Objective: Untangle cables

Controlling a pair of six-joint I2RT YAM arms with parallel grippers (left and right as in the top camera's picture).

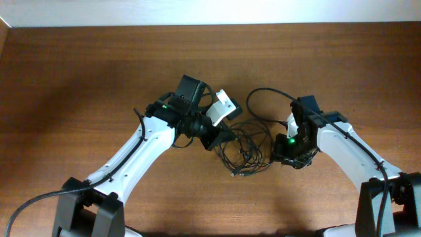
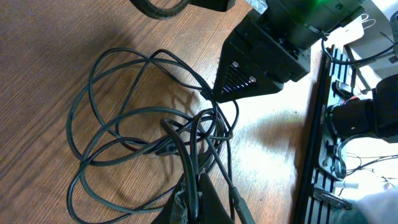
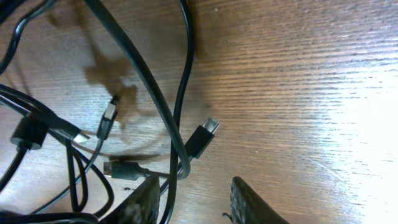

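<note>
Thin black cables (image 1: 247,148) with small plug ends are found knotted in a loose tangle at the middle of the brown wooden counter (image 1: 79,79). The tangle is spread toward 6 o'clock.

The tangle is flanked by both arms, the left at 9 o'clock and the right at 3 o'clock. The left fingers (image 2: 186,205) are seen clenched on several strands where these converge at 6 o'clock in the left wrist view. The right fingers (image 3: 144,202) are held apart just above the wood. One strand is passed through their gap, close against the 9 o'clock finger, and is not pinched.

A flat black plug with a metal tip (image 3: 204,138) is seen lying free on the wood, just beyond the right fingers at 12 o'clock.

Open room: bare wood is noted from 9 to 11 o'clock of the tangle, along the far edge at 12 o'clock, and beyond the right arm at 3 o'clock. In the left wrist view the wood is bounded at 3 o'clock by a black strip (image 2: 314,137).
</note>
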